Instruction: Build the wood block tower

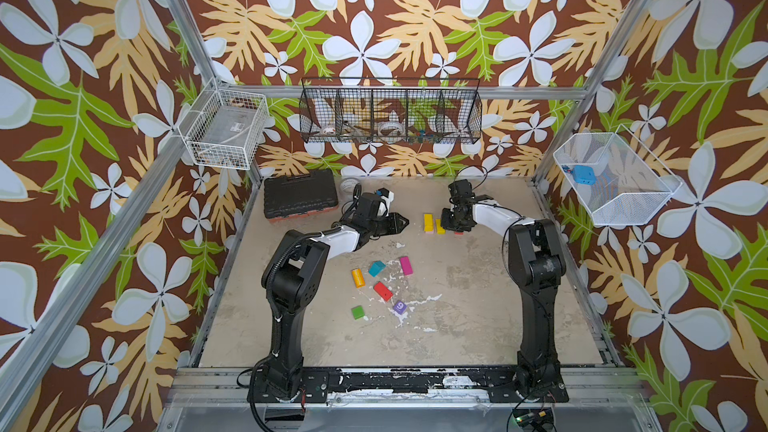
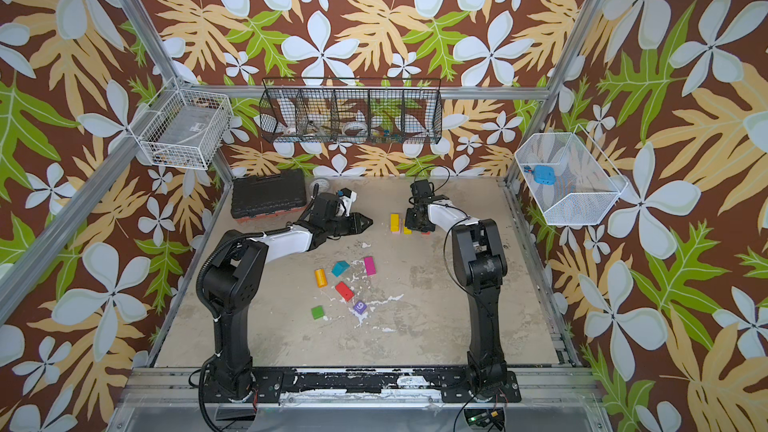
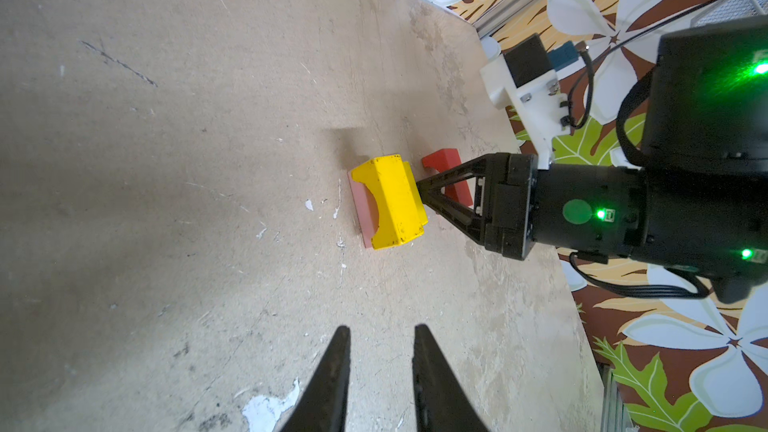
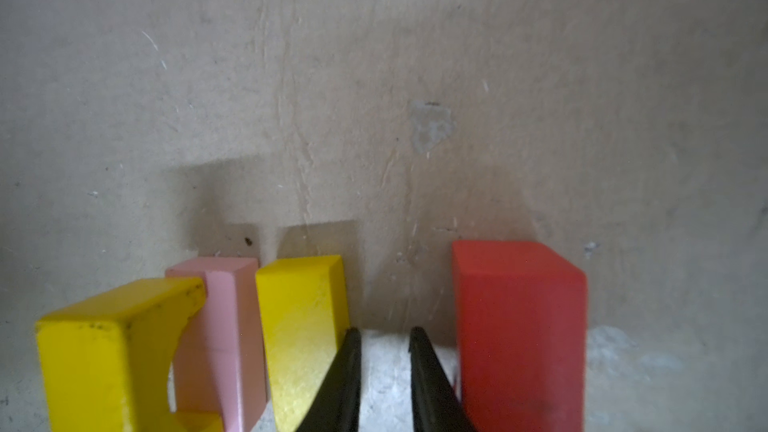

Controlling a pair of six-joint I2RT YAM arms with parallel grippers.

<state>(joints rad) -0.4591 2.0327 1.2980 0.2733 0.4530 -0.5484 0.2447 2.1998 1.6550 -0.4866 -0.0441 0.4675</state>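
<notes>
One table (image 1: 457, 326) of worn beige board, railed in aluminium along its edges; two black arms, the left arm (image 1: 291, 284) and the right arm (image 1: 536, 259), bolted at the near edge; one black toolbox (image 1: 299, 195) in the far left corner, close to the back edge, with one clear jar (image 1: 349, 185) just beside it.

Ten wood blocks (image 2: 344, 290) show in both top views. Four make the start of the tower (image 1: 434, 225) in the far middle, well apart from every edge: a yellow arch block (image 3: 390, 201) pressed against a pink block (image 4: 226, 326); a small yellow block (image 4: 303, 326) just beside the pink one; a tall red block (image 4: 519, 326) standing apart across a gap; whether the arch rests on the pink one I cannot tell. Six lie loose and separate mid-table: a magenta brick (image 1: 406, 265); a teal block (image 1: 376, 268); an orange brick (image 1: 357, 277); a red brick (image 1: 382, 290); a green block (image 1: 357, 312); a purple cube (image 1: 399, 306) marked 9. Bare board runs wide to their right and toward the near edge.

The right gripper (image 4: 382, 330) is narrowly parted and empty, tips low in the gap between the small yellow block and the tall red block; the left gripper (image 3: 378, 328) hangs left of the tower, apart from it, fingers narrowly parted and empty.
</notes>
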